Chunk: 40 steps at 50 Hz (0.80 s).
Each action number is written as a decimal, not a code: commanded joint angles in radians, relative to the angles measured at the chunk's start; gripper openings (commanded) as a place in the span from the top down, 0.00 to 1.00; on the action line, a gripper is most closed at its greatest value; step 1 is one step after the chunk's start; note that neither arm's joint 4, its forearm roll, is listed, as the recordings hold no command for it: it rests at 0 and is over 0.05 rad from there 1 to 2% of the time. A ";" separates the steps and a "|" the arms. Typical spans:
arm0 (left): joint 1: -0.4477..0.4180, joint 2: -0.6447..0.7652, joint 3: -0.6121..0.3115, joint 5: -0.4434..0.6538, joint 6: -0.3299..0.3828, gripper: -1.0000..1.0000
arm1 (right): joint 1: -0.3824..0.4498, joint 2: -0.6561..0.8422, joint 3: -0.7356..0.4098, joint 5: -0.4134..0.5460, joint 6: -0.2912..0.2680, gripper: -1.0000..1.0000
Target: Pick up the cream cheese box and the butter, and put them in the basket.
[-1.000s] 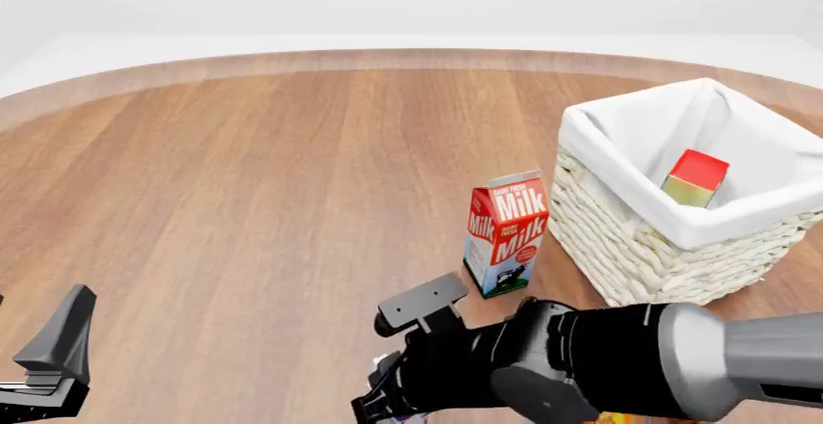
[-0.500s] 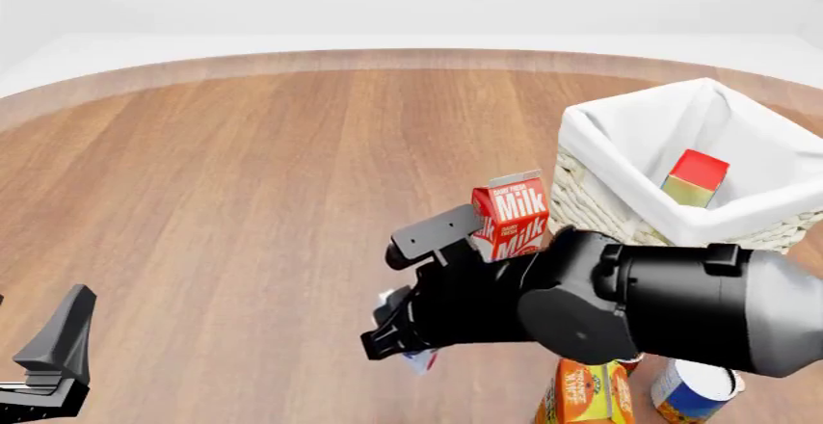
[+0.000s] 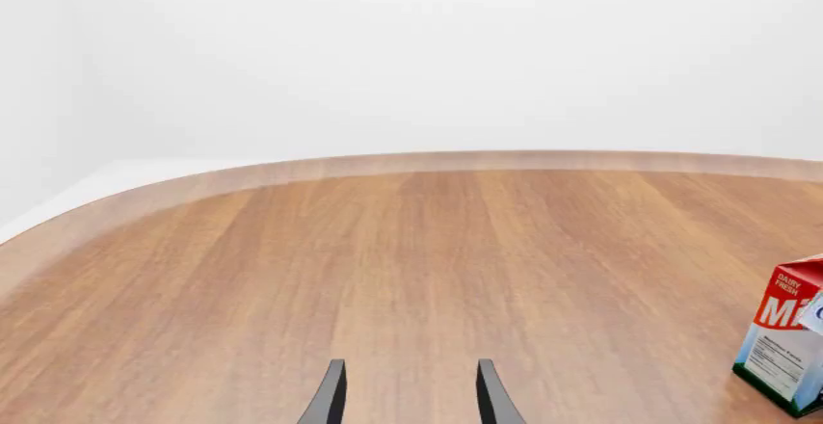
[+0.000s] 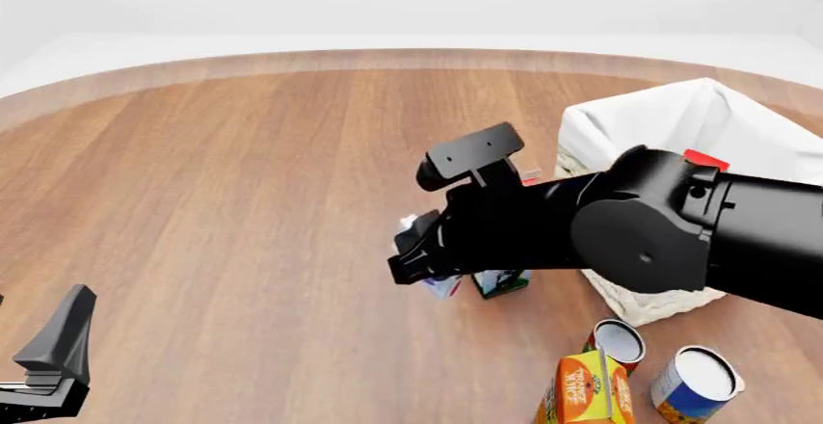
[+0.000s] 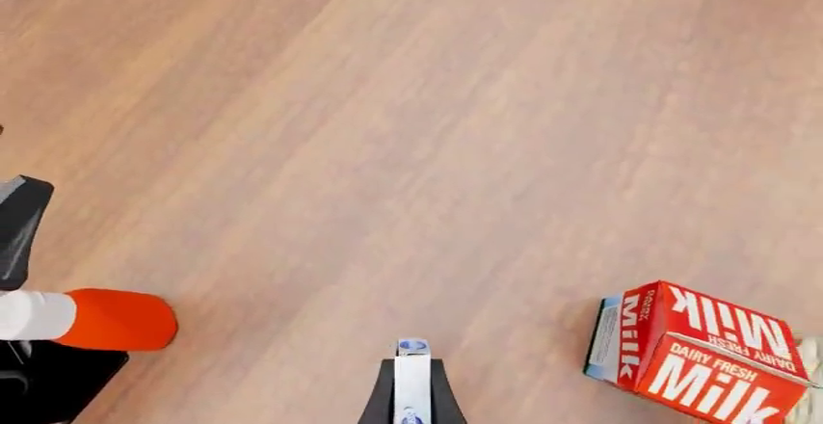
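Right gripper (image 4: 422,262) is pinching the cream cheese box (image 4: 441,284), held clear above the surface; in the right wrist view the white and pale blue box (image 5: 411,385) sits edge-on between the two fingers. Only a small corner of it shows below the arm in the front view. Left gripper (image 3: 407,397) is spread and holds nothing, low near the near left edge of the surface.

The butter (image 4: 701,162) shows only as a red sliver past the right arm, inside the basket (image 4: 643,120), which stands at the right side of the surface. A milk carton (image 5: 695,347) stands upright just beside the basket's left wall, largely hidden by the arm in the front view. Two open cans (image 4: 696,383) and an orange juice carton (image 4: 585,390) lie near the near right edge.

Assessment: butter appears already placed; the step in hand is carrying the cream cheese box to the basket. The next move calls for raising the load over the cloth-lined rim, travelling right past the milk carton without toppling it, then releasing above the basket's interior.
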<state>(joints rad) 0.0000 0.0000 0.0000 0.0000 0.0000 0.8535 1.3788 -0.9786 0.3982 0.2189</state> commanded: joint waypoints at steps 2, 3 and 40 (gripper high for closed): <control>0.000 0.000 0.000 0.000 0.000 0.00 | -0.059 -0.069 -0.049 0.047 -0.056 1.00; 0.000 0.000 0.000 0.000 0.000 0.00 | -0.064 -0.077 -0.058 0.055 -0.064 1.00; 0.000 0.000 0.000 0.000 0.000 0.00 | -0.362 -0.376 -0.171 0.195 -0.197 1.00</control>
<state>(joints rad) 0.0000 0.0000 0.0000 0.0000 0.0000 0.5670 1.0581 -1.1224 0.5711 0.0327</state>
